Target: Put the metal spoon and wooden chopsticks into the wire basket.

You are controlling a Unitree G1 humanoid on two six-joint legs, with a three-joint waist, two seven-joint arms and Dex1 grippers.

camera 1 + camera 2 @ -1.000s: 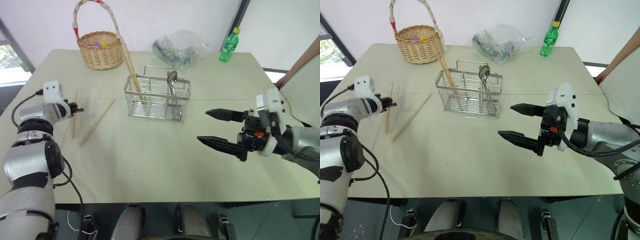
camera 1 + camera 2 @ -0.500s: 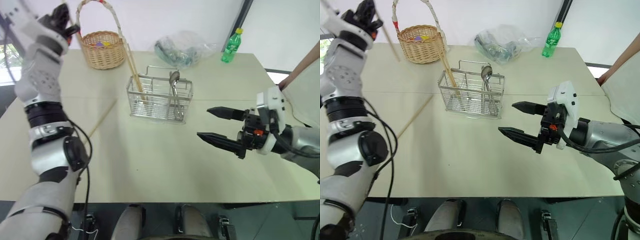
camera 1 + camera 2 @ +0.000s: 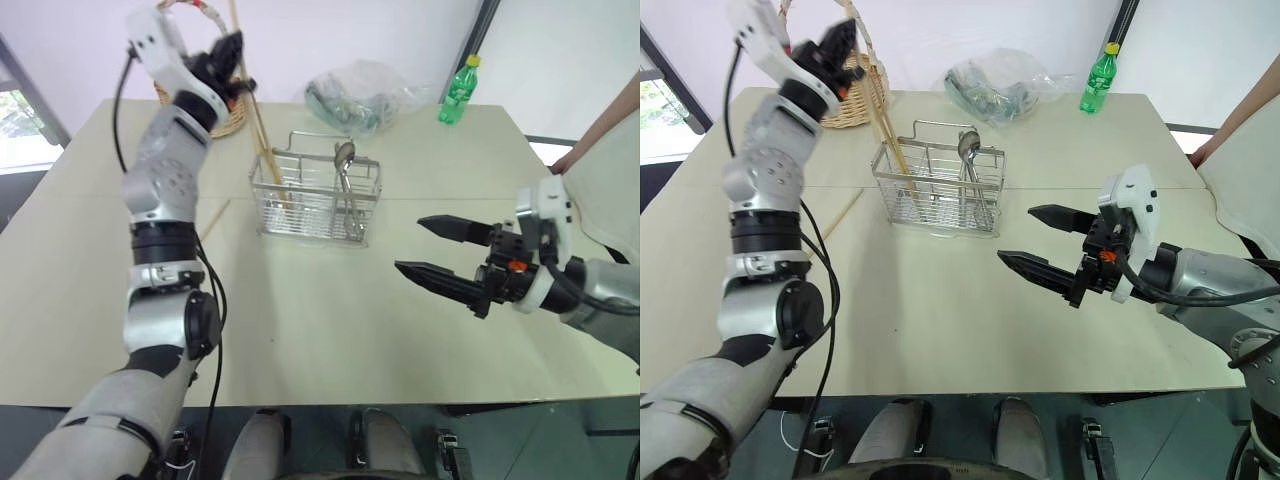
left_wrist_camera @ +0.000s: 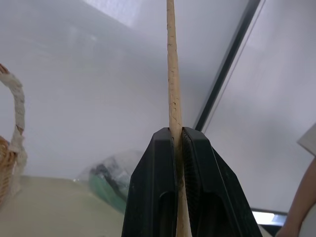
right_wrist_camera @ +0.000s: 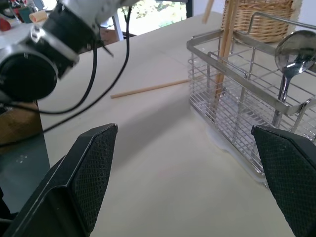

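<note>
My left gripper [image 3: 228, 50] is raised beyond the left end of the wire basket [image 3: 315, 200], in front of the wicker basket. It is shut on one wooden chopstick [image 4: 171, 74], which stands nearly upright in the fingers [image 4: 153, 163]. More chopsticks [image 3: 265, 140] lean in the wire basket's left compartment. Another chopstick [image 5: 148, 89] lies on the table to the wire basket's left. The metal spoon [image 3: 344, 155] stands bowl-up in the basket's right part. My right gripper [image 3: 408, 244] hovers open and empty to the right of the basket, pointing left.
A round wicker basket [image 3: 855, 95] with a tall handle stands at the back left. A clear plastic bag [image 3: 365, 95] and a green bottle [image 3: 458, 92] sit along the far edge. A person's arm [image 3: 600, 125] reaches in at the right of the cream table [image 3: 300, 330].
My left arm has swung up from the table's left side and over to the right, carrying the chopstick to beside the wire basket's left end. The right gripper has stayed still and open.
</note>
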